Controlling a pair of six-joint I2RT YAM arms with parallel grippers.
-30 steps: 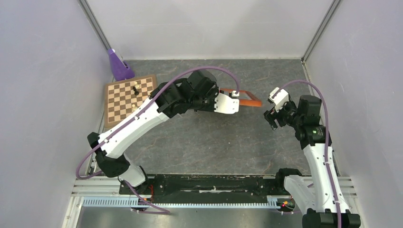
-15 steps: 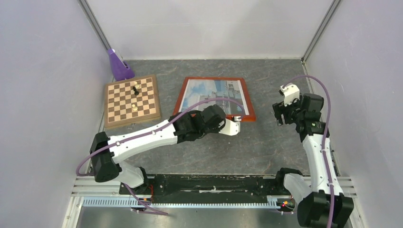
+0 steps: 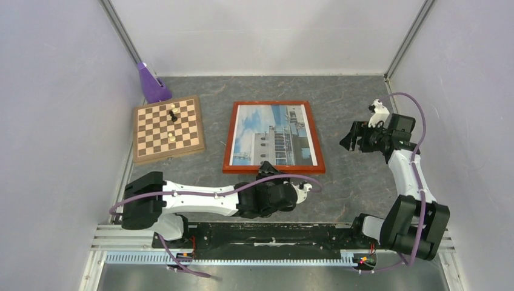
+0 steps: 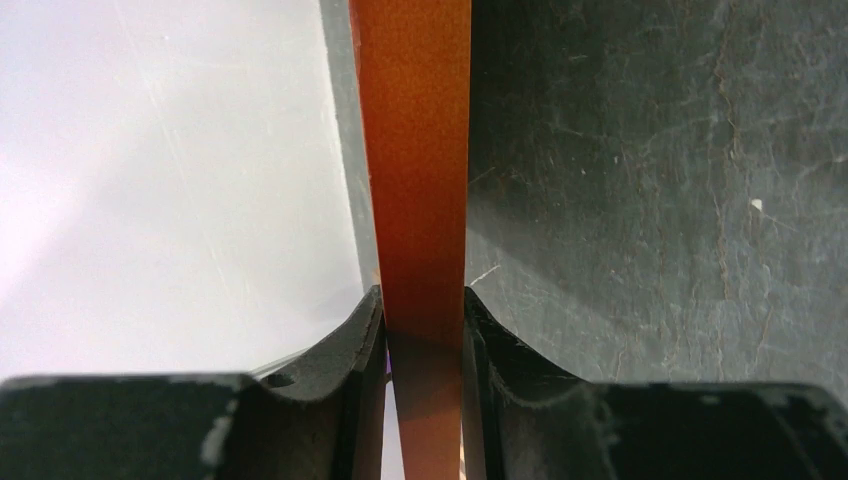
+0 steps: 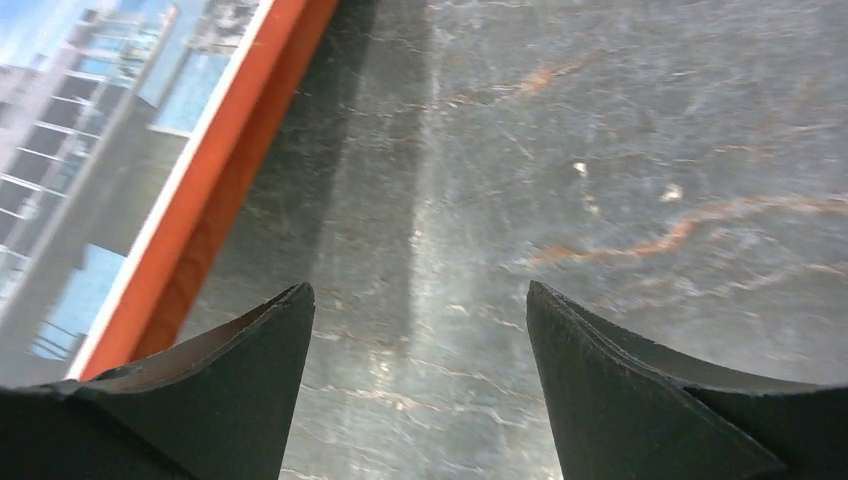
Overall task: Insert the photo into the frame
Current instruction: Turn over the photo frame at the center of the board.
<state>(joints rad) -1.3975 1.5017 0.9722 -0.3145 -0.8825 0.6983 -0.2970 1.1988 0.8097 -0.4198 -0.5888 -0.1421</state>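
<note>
Frame (image 4: 415,150) rail betw. L gripper (image 4: 424,300) fingers: orange-brown. Photo (image 3: 273,133): blue sky, pale bldg, white border. Table (image 5: 600,150) under R gripper (image 5: 420,290): dark grey, rust veins. Chessboard (image 3: 168,127): brown/cream checks.

photo (image 3: 273,134) in frame (image 3: 230,139) | chessboard (image 3: 168,128) left of frame

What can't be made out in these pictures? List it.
Left wrist view: large print of a pale building, out of view.
Right wrist view: most of the orange-brown wooden picture frame, cut off by the left edge.
Top view: small chess pieces on the checkered wooden chessboard, too small to identify.
</note>
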